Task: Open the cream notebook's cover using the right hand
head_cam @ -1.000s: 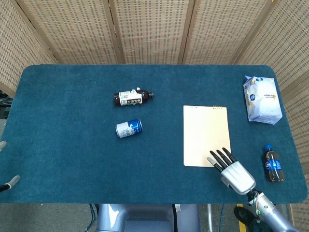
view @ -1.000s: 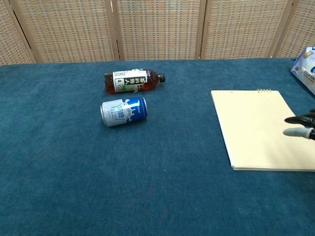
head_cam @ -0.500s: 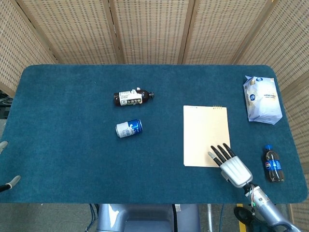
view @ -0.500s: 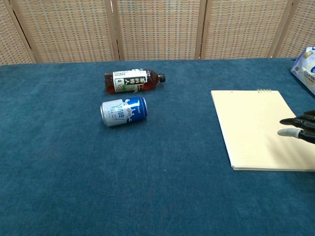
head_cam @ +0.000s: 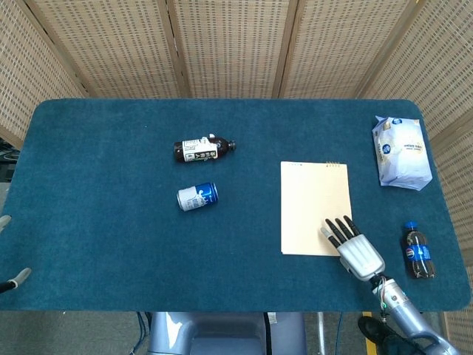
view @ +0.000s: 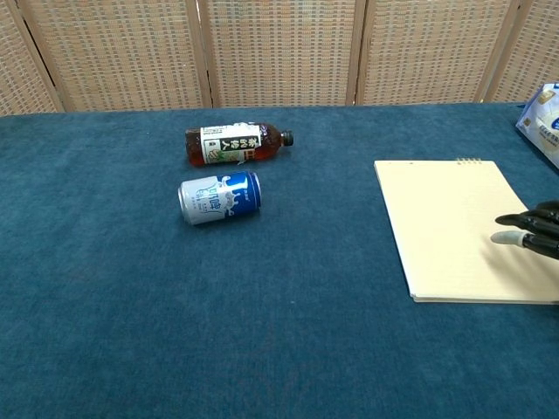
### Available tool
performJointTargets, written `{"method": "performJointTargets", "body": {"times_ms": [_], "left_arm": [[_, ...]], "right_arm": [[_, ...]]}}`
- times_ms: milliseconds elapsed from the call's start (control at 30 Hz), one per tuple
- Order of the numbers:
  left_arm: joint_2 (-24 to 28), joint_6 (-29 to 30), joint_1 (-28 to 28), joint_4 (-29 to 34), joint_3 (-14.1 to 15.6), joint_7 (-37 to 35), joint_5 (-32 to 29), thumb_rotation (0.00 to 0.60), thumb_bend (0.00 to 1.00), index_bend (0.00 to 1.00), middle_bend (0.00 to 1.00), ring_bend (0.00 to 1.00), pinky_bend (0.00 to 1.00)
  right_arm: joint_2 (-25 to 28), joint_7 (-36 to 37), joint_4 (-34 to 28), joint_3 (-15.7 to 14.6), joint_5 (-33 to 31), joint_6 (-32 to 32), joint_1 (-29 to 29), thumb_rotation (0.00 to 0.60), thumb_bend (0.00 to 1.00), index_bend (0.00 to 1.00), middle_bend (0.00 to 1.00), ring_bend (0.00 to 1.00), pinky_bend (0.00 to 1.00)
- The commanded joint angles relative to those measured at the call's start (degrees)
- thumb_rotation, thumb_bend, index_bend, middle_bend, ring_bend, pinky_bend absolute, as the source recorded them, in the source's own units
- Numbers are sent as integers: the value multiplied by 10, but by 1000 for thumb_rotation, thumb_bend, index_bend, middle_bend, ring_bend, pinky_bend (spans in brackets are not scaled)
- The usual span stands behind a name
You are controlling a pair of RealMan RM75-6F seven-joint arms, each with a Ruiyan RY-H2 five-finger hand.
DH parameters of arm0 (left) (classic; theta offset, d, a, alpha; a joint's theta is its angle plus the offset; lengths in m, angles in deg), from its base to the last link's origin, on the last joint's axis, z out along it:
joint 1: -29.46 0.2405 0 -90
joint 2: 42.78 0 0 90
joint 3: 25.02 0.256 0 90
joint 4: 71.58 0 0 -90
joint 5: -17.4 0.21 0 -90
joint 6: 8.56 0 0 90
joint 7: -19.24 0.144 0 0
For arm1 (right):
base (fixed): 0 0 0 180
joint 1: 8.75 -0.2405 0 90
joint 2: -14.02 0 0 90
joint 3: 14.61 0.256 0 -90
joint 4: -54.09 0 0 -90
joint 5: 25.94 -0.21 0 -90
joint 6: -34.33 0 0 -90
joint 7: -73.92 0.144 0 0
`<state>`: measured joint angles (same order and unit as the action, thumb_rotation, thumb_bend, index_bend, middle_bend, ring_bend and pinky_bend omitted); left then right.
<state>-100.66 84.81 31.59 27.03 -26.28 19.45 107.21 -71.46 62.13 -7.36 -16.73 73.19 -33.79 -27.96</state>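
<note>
A: Since the earlier frames the right hand (head_cam: 360,254) has crept a little up in the head view, so its fingers (head_cam: 338,230) now lie further over the lower right corner of the cream notebook (head_cam: 315,207). Nothing else has moved.

B: Does the hand hold something?

A: No. The fingers are stretched out, slightly apart, and they grip nothing. Whether they already touch the cover, the pictures do not tell.

B: And where is the notebook?

A: It lies flat and closed on the blue counter (head_cam: 103,185), right of the frame's centre, with its small spiral binding at the upper edge.

B: How will the cover handle?

A: Probably it is light, thin card, which bends easily and lies tight on the pages. The best place to catch is likely the lower edge or its corner, opposite the binding.

B: The count?

A: One notebook, one can (head_cam: 197,197), two bottles, namely the tea bottle (head_cam: 203,149) and the cola bottle (head_cam: 417,251), and one white bag (head_cam: 401,151). Of the left hand (head_cam: 13,279) only fingertips show at the left edge.
</note>
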Motion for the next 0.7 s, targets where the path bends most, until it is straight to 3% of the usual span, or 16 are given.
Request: {"method": "performJointTargets", "body": {"times_ms": [33,700], "left_arm": [[-1,0,0,0,0,1,0,600,0,0,0,0,0],[0,-2,-1,1,0,1,-2,600,0,0,0,0,0]], "right_arm": [[-2,-1,2,-2,-4,2,-2,600,414,0,0,0,0],[-40,-3,49,6,-25,-21,-11,600,457,0,18,0,0]]}}
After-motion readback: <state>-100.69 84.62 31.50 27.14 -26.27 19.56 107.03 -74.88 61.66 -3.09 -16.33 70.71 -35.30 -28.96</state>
